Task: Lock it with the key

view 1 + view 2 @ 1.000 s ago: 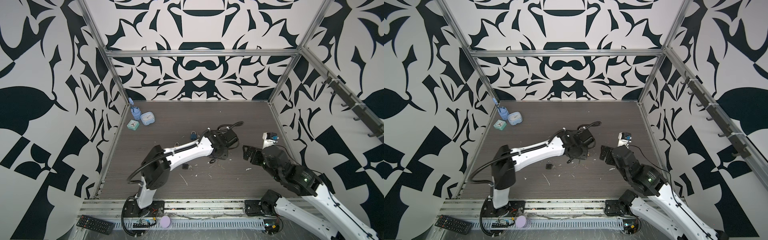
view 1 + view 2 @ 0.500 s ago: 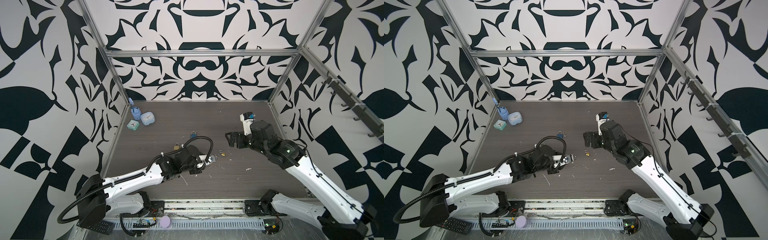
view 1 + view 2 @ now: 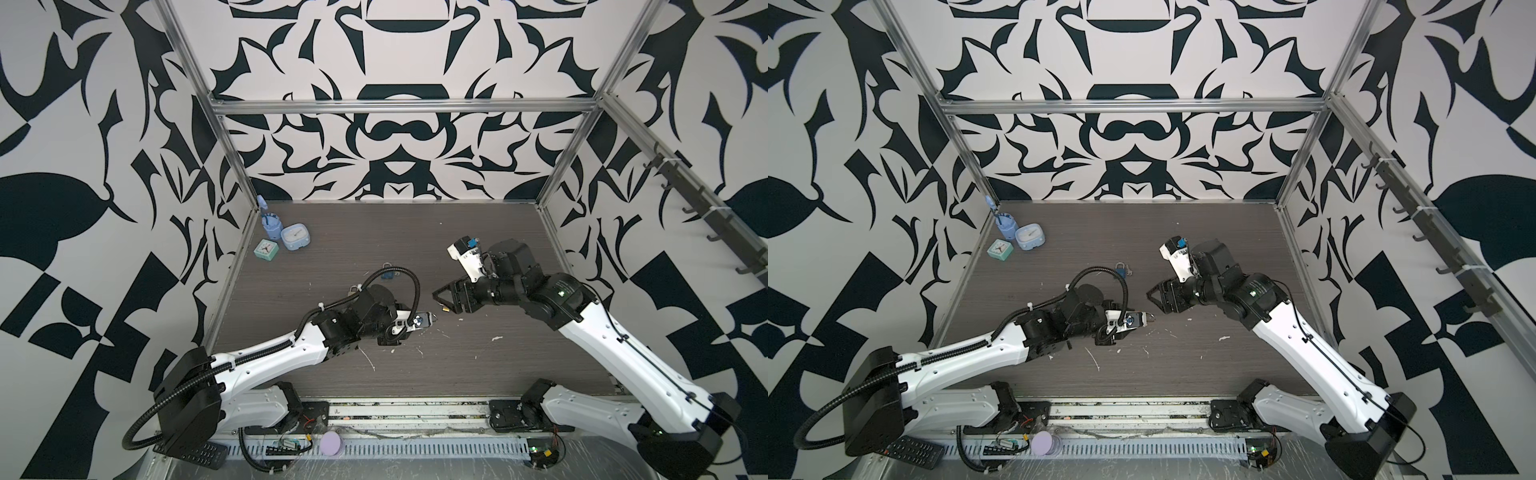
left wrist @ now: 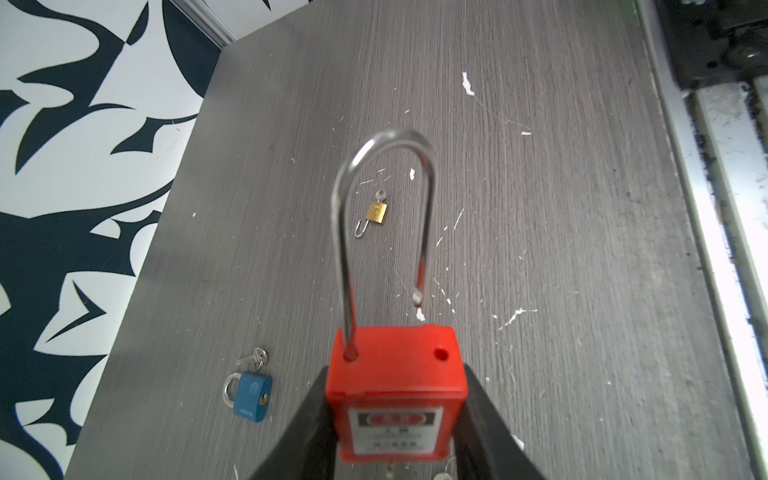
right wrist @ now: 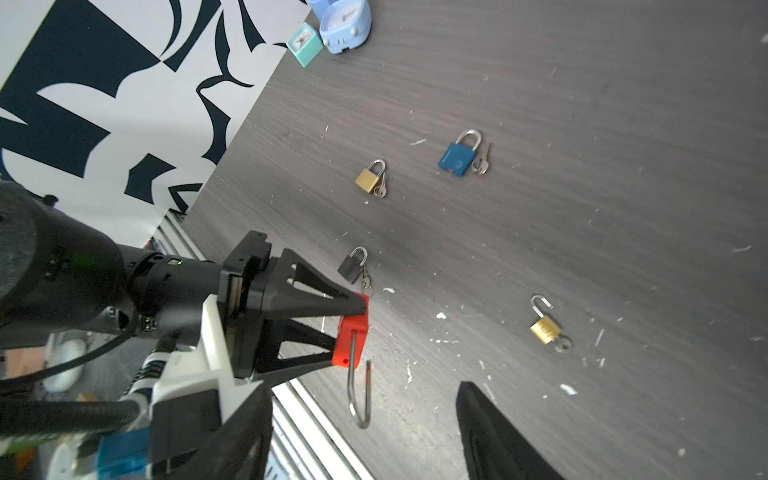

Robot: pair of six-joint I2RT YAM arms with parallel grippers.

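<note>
Left of centre on the grey table point(image 3: 415, 232), the left gripper point(image 5: 351, 329) is clamped on the body of a red padlock point(image 4: 397, 386) and holds it well above the surface. We see its long steel shackle point(image 4: 384, 139) standing open: one leg sits in the body and the free end hangs clear of its hole. Metal bits point(image 4: 442, 474) peek out under the body. They may be the key, but too little shows to be sure.

Just right of the red padlock, facing the bend of the shackle, the right gripper point(image 3: 441, 300) hovers with its jaws spread and nothing between them. A small brass padlock point(image 3: 445, 309), also unlatched, lies on the table just beyond the shackle.

We judge the main risk to be at the shackle. A push off its line would make the free end miss the hole. That push could also twist the red padlock in the left jaws or knock it loose. Smooth steel could slip from the right jaws too. Turning a key before the shackle seats would lock nothing.

Far left of the red padlock, by the side wall, a blue cup point(image 3: 271, 222) is the only container. A pale blue stick point(image 3: 262, 203) stands in it, and we cannot tell what it is.
</note>
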